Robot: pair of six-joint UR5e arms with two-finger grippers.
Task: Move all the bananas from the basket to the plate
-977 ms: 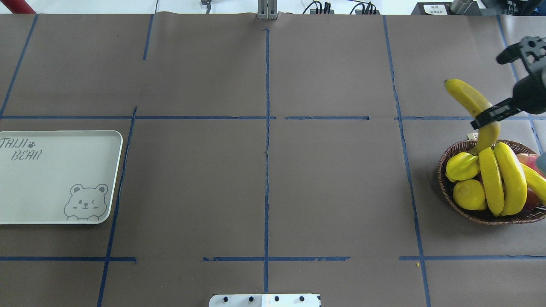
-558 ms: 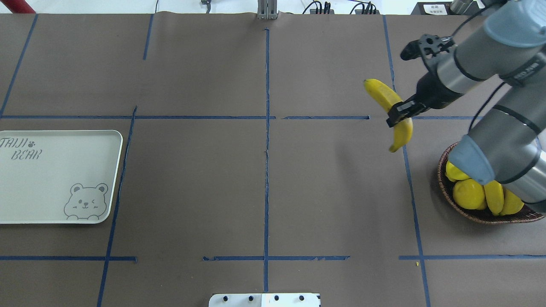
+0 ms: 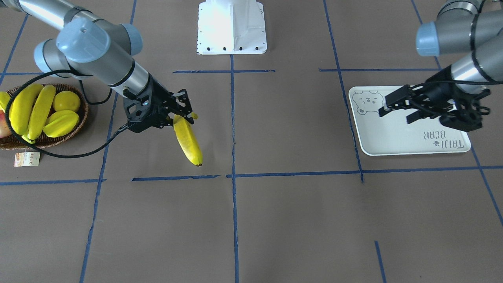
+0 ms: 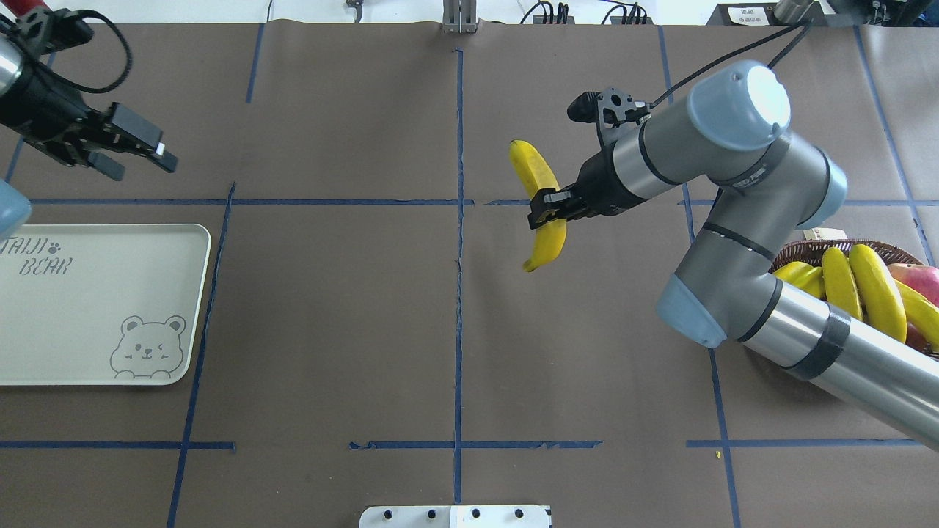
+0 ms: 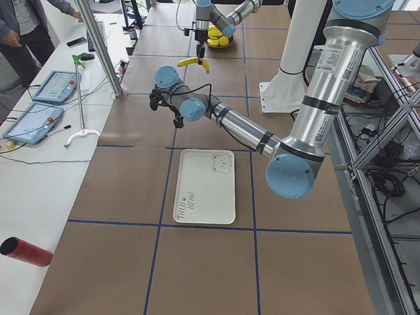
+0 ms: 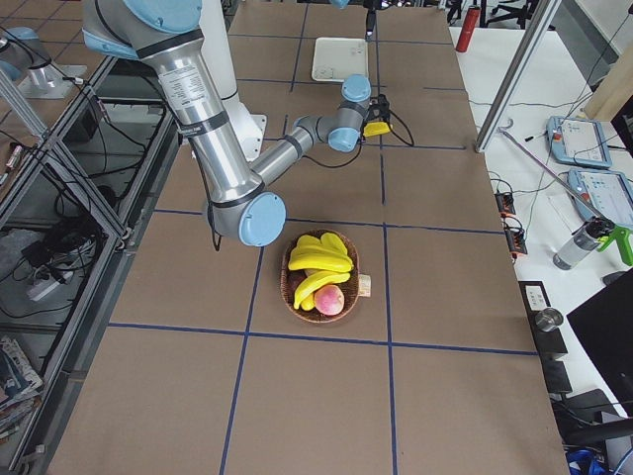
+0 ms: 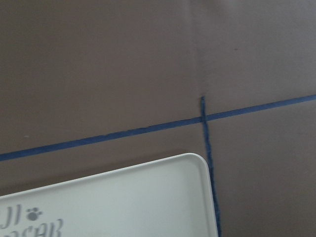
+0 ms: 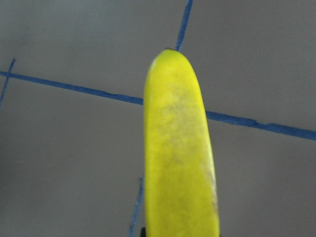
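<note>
My right gripper (image 4: 546,209) is shut on one yellow banana (image 4: 538,176) and holds it in the air near the table's centre line, also in the front view (image 3: 189,143) and the right wrist view (image 8: 180,148). Three more bananas (image 4: 877,301) lie in the brown wicker basket (image 4: 796,253) at the right edge. The pale bear plate (image 4: 95,308) lies at the left edge, bare. My left gripper (image 4: 139,155) is open and empty, hovering just beyond the plate's far edge; the left wrist view shows the plate's corner (image 7: 123,202).
In the basket (image 3: 84,114) lie a ridged yellow starfruit (image 3: 61,122), a round yellow fruit (image 3: 66,101) and a reddish fruit (image 4: 917,279). A paper tag (image 3: 26,159) lies beside it. The white robot base (image 3: 232,25) stands at the robot's edge.
My right arm has carried the banana leftward from above the basket to near the table's centre. My left arm has come into view at the upper left.
</note>
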